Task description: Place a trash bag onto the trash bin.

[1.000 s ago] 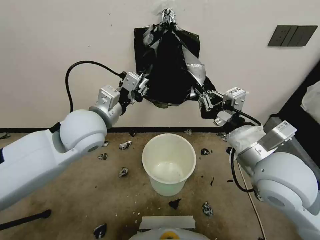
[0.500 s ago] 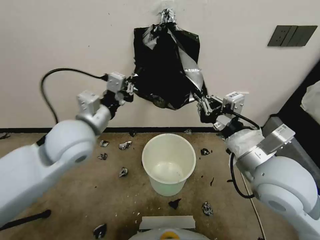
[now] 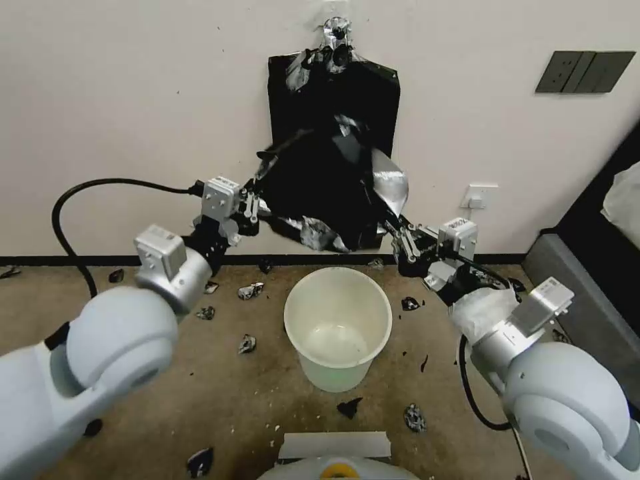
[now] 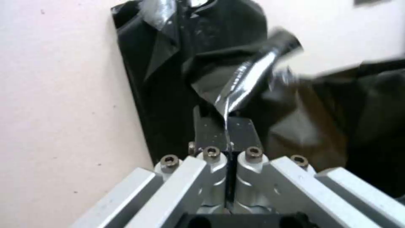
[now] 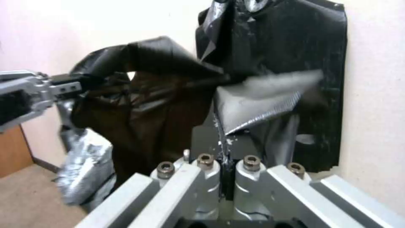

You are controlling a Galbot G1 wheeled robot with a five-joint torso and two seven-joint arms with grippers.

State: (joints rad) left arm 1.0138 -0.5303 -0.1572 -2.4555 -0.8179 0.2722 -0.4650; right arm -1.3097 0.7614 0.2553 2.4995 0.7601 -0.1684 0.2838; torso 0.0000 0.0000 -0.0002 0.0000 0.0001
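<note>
Against the pale wall, 2 tools hold the crinkled glossy black plastic trash bag (image 3: 327, 193) stretched between them: left tool (image 3: 252, 208) and right tool (image 3: 399, 241), each clamped on an edge. Directly below sits the round cream-white plastic trash bin (image 3: 338, 317), seemingly centred between both arms.

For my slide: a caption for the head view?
Both grippers, left and right, hold a trash bag above the trash bin.

Left arm reaching up and forward, left gripper (image 3: 256, 208) clamping fingers (image 4: 211, 134) together on film | right arm reaching up and inward, right gripper (image 3: 395, 238) pinching fingers (image 5: 207, 142) tight | both grippers raised, well apart.
</note>
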